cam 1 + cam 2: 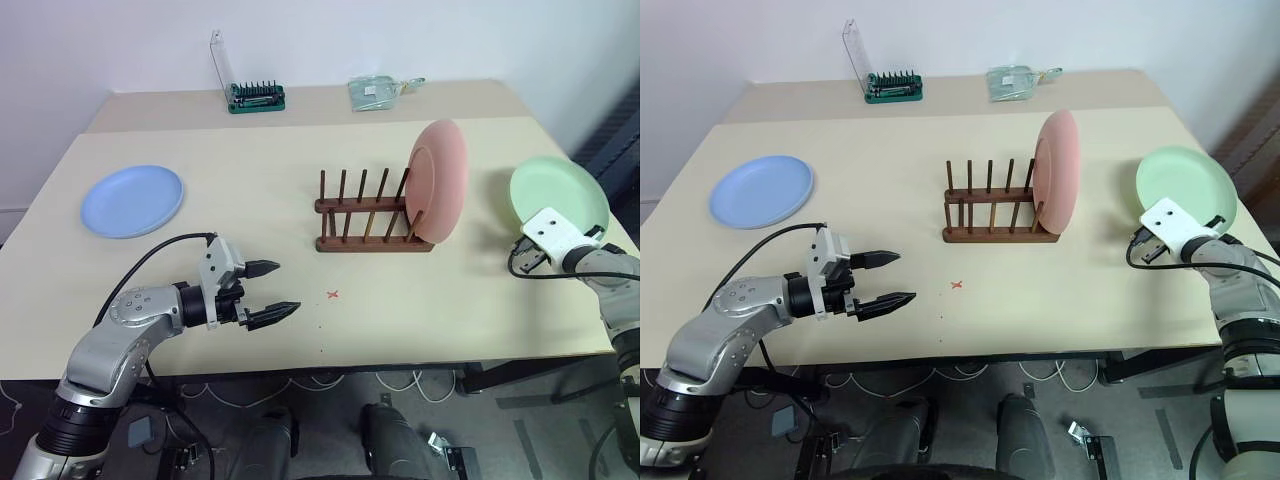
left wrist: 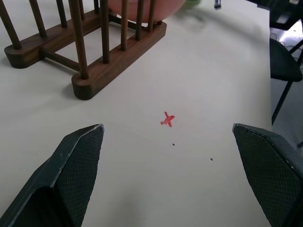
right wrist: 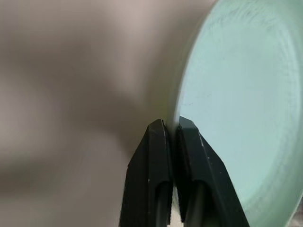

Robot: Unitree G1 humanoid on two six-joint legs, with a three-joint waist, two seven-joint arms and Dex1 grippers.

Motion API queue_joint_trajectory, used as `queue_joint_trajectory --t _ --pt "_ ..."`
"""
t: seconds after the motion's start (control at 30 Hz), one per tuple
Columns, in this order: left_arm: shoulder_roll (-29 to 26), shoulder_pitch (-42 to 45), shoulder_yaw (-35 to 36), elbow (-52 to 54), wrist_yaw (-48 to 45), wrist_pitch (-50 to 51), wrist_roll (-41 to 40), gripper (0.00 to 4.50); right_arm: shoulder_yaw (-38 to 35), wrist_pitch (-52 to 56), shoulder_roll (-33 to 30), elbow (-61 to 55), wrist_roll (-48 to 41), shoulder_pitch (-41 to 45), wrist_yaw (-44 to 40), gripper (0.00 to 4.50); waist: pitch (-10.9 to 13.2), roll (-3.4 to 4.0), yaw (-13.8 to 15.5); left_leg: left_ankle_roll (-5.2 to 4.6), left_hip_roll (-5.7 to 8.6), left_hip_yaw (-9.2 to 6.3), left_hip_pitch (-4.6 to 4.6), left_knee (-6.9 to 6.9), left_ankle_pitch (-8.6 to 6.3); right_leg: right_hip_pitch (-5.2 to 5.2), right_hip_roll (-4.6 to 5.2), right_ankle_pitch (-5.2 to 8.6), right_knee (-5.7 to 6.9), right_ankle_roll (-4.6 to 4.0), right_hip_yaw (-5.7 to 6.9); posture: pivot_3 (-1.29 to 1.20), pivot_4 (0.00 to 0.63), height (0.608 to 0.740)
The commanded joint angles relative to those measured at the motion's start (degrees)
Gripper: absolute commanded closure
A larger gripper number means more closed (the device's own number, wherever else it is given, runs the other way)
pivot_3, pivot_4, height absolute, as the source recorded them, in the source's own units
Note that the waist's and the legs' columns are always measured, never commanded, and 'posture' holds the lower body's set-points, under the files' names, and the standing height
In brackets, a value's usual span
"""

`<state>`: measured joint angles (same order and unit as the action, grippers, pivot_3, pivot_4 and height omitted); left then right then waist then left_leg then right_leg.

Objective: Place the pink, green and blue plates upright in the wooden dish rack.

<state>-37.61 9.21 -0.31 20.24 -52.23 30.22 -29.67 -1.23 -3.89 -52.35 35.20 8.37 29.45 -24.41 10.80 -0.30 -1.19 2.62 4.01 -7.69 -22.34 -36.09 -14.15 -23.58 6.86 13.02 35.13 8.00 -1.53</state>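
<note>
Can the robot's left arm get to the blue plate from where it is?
Probably yes. The blue plate lies flat on the table's left side, and bare tabletop is all that separates it from the open left gripper.

Pink plate (image 1: 440, 180) upright in dark wooden rack (image 1: 368, 212), green plate (image 1: 560, 195) fingers-pinched, blue plate (image 1: 132, 200) flat.

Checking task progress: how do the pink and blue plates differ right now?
The pink plate stands upright in the rack's end slot; the blue plate lies flat on the table. Pink sits to the robot's right of centre, blue far to its left, apart from the rack. Both are plain, round and of like size.
</note>
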Motion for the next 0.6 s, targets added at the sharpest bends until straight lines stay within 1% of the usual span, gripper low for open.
queue_joint_trajectory --t 0.03,0.13,0.2,0.23,0.27,0.3,0.33,0.4,0.47,0.53,0.6 --pt "-0.28 0.29 0.75 0.43 -0.24 -1.43 0.29 0.00 -6.46 -0.36 -1.71 -11.64 -2.88 3.83 2.38 4.46 -0.01 0.04 -0.01 0.00 0.00 0.00 0.00 0.01 0.00 -0.01 0.00 0.00 0.01 0.00 0.00 0.00 0.150 0.740" --pt "-0.19 0.44 0.63 -0.02 -0.42 -1.67 0.49 0.00 -10.07 2.04 0.19 -19.83 -8.30 7.40 0.81 4.46 -0.01 0.04 0.01 0.00 -0.01 0.00 0.00 0.01 0.00 0.00 0.00 0.00 0.01 0.01 0.00 0.00 0.150 0.740" --pt "0.01 0.72 0.26 -0.31 -0.47 -1.94 0.74 0.00 -12.94 5.92 2.63 -25.58 -17.07 11.43 -2.38 4.46 0.00 0.03 0.08 0.00 -0.01 -0.01 0.00 0.00 0.00 0.01 0.00 0.00 0.00 0.01 0.00 0.00 0.150 0.740" --pt "0.30 0.97 0.16 -0.53 -0.34 -2.27 0.87 0.00 -13.78 8.92 3.84 -30.10 -23.02 13.00 -5.21 4.46 0.00 0.03 0.12 0.00 -0.01 -0.03 0.00 0.00 0.00 0.01 0.00 0.00 0.00 0.01 0.01 0.00 0.150 0.740" --pt "0.51 1.15 0.11 -0.71 -0.24 -2.52 0.95 0.00 -14.35 11.20 4.62 -33.30 -26.85 13.84 -7.22 4.46 0.00 0.02 0.16 0.00 -0.01 -0.05 0.00 0.00 0.00 0.02 0.00 0.00 -0.01 0.01 0.01 0.00 0.150 0.740" --pt "0.92 1.36 0.29 -0.92 0.04 -2.89 0.96 0.00 -15.15 16.94 5.78 -37.77 -34.13 14.78 -8.90 4.46 0.00 0.01 0.20 -0.01 -0.01 -0.08 0.00 0.00 0.00 0.03 0.00 0.00 -0.01 0.01 0.02 0.00 0.150 0.740" --pt "1.23 1.49 0.43 -1.05 0.22 -3.15 0.98 0.00 -15.84 21.34 6.56 -40.91 -39.29 15.38 -9.87 4.46 0.00 0.00 0.25 -0.01 -0.01 -0.11 -0.01 0.01 0.00 0.04 0.00 0.00 -0.02 0.01 0.03 0.00 0.150 0.740" --pt "1.64 1.45 0.80 -1.07 -0.10 -4.22 0.85 0.00 -16.19 30.10 7.78 -48.84 -52.43 13.86 -13.40 4.46 -0.01 -0.06 0.58 -0.01 0.00 -0.16 -0.03 0.00 -0.01 0.05 0.00 0.00 -0.03 0.01 0.04 0.00 0.150 0.740" --pt "1.96 1.37 1.24 -1.05 -0.08 -4.43 0.47 0.00 -16.78 35.94 9.88 -52.83 -61.56 13.03 -12.46 4.46 -0.01 -0.11 0.55 -0.03 0.00 -0.25 -0.05 0.00 -0.02 0.07 0.00 0.00 -0.06 0.00 0.09 0.00 0.150 0.740" --pt "2.31 1.34 1.70 -1.06 -0.02 -5.17 0.22 0.00 -16.45 39.49 11.67 -55.76 -66.55 11.70 -10.90 4.46 -0.01 -0.11 0.54 -0.03 0.00 -0.23 -0.05 -0.02 -0.02 0.07 0.00 -0.01 -0.05 0.00 0.09 0.00 0.150 0.740" --pt "2.24 1.05 2.00 -0.71 0.21 -5.22 0.15 0.00 -14.92 43.19 15.82 -57.92 -72.94 9.29 -6.65 4.46 -0.02 -0.12 0.52 -0.03 0.00 -0.22 -0.05 -0.03 -0.02 0.06 0.00 0.00 -0.05 -0.01 0.09 0.00 0.150 0.740"
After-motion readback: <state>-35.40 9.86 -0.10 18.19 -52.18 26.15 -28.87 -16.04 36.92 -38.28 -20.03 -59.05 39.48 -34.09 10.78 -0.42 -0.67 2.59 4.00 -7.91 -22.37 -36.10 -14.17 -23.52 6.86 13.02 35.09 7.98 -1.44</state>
